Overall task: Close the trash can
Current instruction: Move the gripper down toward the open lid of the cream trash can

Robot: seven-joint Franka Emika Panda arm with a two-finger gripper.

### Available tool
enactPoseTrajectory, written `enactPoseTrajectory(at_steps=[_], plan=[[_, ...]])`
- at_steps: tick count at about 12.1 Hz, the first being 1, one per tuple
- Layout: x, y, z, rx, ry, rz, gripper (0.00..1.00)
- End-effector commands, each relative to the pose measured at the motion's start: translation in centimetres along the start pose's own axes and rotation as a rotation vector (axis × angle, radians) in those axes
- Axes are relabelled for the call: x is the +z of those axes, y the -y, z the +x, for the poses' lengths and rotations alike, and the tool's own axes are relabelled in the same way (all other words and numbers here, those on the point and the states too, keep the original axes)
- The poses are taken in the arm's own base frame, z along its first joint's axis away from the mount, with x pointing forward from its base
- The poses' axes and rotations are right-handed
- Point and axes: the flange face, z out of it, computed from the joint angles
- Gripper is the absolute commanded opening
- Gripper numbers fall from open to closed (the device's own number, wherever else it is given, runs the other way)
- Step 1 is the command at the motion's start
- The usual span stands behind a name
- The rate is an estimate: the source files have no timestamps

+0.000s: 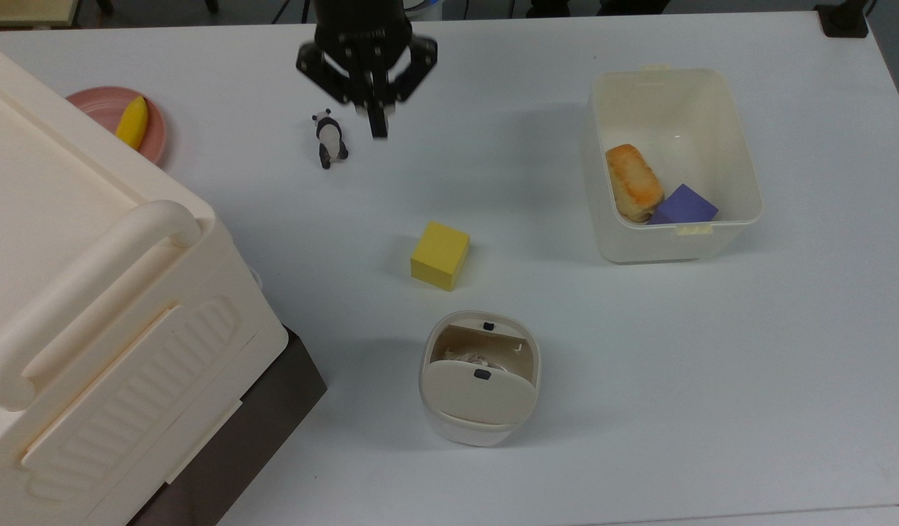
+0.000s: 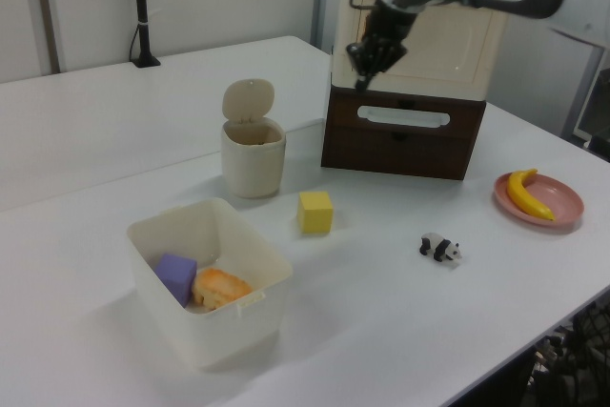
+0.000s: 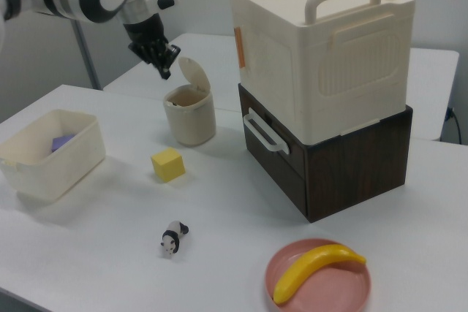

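The bin stands on the table with its lid swung up on its hinge, nearly upright, so the mouth is open. Taking the yellow cube as landmark: in the top view the bin is just below the cube and a little to the top view's right, well apart from the tub.

The gripper hangs in the air, its fingers pinched together on nothing. In the top view it is well above the cube, beside the panda, so cube and bin both lie down-frame from it, almost in a straight line. The right view puts the gripper high and just to the right view's left of the raised lid. In the left view the gripper is up and off to the left view's right of the lid.

The lid's hinge is on the bin's far side from the gripper; its inner face looks toward the cube. I judge the closing push must come from beyond the hinge, over the lid's back, pressing it toward the cube and down onto the rim.
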Motion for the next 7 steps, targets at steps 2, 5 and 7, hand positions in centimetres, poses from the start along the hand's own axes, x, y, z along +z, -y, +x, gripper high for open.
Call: enactPoseTrajectory(at_steps=[2, 5, 7], plan=[[1.7, 4.4, 5.3, -0.087, -0.24, 0.024, 0.0], [4.5, 4.9, 6.9, -0.133, -0.308, 0.016, 0.0], [6.3, 5.2, 7.7, -0.135, -0.363, 0.011, 0.0]])
